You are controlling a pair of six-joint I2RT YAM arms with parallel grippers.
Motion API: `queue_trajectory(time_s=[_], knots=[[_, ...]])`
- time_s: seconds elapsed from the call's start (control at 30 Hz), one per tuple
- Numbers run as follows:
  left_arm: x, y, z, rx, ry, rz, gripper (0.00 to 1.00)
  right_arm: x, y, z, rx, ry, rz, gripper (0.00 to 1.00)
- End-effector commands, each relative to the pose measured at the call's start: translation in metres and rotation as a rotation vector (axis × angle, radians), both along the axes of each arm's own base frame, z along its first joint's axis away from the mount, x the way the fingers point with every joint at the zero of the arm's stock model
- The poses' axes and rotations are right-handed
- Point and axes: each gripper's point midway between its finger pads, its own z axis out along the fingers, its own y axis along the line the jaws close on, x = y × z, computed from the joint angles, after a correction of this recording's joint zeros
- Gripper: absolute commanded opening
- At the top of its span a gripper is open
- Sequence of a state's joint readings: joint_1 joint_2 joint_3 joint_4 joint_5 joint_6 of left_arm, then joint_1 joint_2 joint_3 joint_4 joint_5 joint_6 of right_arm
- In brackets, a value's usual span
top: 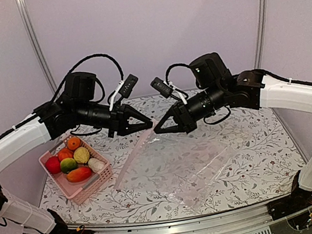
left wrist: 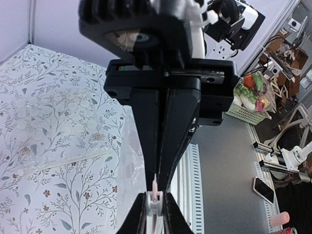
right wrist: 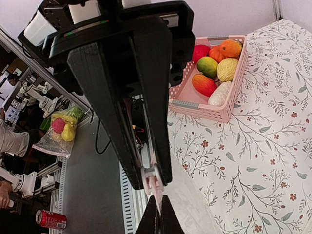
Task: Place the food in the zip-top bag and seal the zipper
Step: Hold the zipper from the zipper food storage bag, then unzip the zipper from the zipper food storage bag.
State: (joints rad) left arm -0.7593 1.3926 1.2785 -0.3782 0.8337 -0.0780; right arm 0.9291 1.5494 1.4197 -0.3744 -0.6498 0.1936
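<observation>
Gripper status: left gripper (top: 148,124) has its jaws drawn nearly together on a thin pink-white strip at its tips, taken to be the zipper (top: 132,159). Right gripper (top: 158,129) is fully closed and meets it tip to tip, on the same strip from the opposite side. Neither wrist view shows whether each holds a separate lip.

Location: zip-top bag (top: 182,169) lies on the counter (top: 254,137). The zipper runs from the pinch point down toward the pink basket (top: 96,189). Food (top: 74,159) is all in that basket, just left of the bag. None is in the bag.

Assessment: the step in hand appears to be opening the bag's mouth. Loading and sealing are outstanding.

Recommendations:
- Confirm each gripper has one lip only before separating. If both pinch both layers, pulling apart will merely stretch the rim.
- Separate slowly, across the seal and not along it.
- Keep the grip firm, as the film looks thin and slick.
- Leave the bag's body resting on the counter so it does not swing.
- Turn the mouth toward the basket to keep each transfer short.
</observation>
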Motion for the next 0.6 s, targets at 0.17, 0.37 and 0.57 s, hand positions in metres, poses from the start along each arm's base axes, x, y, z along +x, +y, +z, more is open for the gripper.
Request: queue_trajectory(time_s=[0.17,0.37,0.57], knots=[[-0.003,-0.004,-0.002,0.0,-0.003,-0.016,0.0,0.003,-0.003,0.003,-0.008,-0.027,-0.033,0.0],[-0.001,-0.003,-0.005,0.015,-0.012,-0.004,0.0,0.007,-0.004,0.004,-0.01,-0.036,-0.059,0.0],[0.002,0.001,-0.011,0.044,-0.029,0.019,0.0,0.011,-0.007,0.009,-0.002,-0.056,-0.096,0.0]])
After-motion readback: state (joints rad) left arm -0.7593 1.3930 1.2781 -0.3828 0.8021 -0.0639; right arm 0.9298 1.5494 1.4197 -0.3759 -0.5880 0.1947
